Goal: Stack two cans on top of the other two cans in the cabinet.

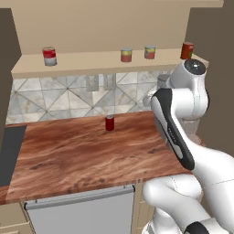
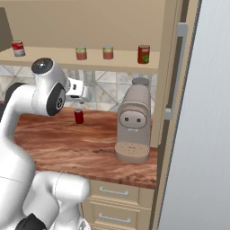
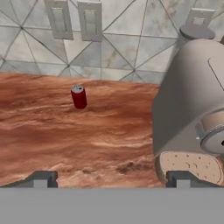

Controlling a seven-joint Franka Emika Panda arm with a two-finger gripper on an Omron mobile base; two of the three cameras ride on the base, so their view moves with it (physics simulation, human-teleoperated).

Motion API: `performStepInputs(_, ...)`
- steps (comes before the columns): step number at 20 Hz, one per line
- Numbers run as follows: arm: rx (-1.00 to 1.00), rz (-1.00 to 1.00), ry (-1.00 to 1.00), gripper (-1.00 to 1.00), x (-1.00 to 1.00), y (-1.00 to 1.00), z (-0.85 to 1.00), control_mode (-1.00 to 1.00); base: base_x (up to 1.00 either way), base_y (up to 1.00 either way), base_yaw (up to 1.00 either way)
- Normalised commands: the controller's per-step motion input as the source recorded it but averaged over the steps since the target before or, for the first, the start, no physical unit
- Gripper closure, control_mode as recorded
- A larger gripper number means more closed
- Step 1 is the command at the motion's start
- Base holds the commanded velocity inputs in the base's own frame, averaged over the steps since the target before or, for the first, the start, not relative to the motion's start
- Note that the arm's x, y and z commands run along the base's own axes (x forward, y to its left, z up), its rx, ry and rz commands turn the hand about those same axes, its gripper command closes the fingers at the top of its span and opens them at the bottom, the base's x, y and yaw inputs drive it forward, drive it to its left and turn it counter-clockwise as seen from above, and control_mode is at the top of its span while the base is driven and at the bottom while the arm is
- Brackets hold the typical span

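Tan shelf board of the cabinet (image 1: 91, 61) carries all four cans apart, none stacked: white-banded can (image 1: 49, 56), yellow-red cans (image 1: 126, 55) (image 1: 150, 52), orange-red can (image 1: 187, 50). The gripper (image 3: 111, 179) is spread wide, empty (low over the counter), and should be raised squarely to one small can.

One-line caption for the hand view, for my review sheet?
Open gripper looks over the wooden counter at a small crimson can, coffee machine at right.

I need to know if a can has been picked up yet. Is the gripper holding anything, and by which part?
Nothing is held. The gripper is open, its fingertips spread wide with only bare counter between them.
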Motion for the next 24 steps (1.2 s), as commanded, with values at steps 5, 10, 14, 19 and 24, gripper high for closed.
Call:
performStepInputs(5, 0.00, -0.01, -0.13, -1.00, -0.04, 0.00, 0.31, -1.00, 0.00, 0.00, 0.00)
performStepInputs(10, 0.00, -0.01, -0.12, -1.00, -0.03, 0.00, 0.33, -1.00, 0.00, 0.00, 0.00)
performStepInputs(14, 0.02, 0.00, -0.14, -1.00, -0.01, 0.03, 0.32, -1.00, 0.00, 0.00, 0.00)
performStepInputs(19, 0.03, -0.03, -0.17, -1.00, 0.00, 0.07, 0.32, -1.00, 0.00, 0.00, 0.00)
performStepInputs(24, 0.03, -0.07, -0.11, -1.00, 0.00, 0.22, 0.29, -1.00, 0.00, 0.00, 0.00)
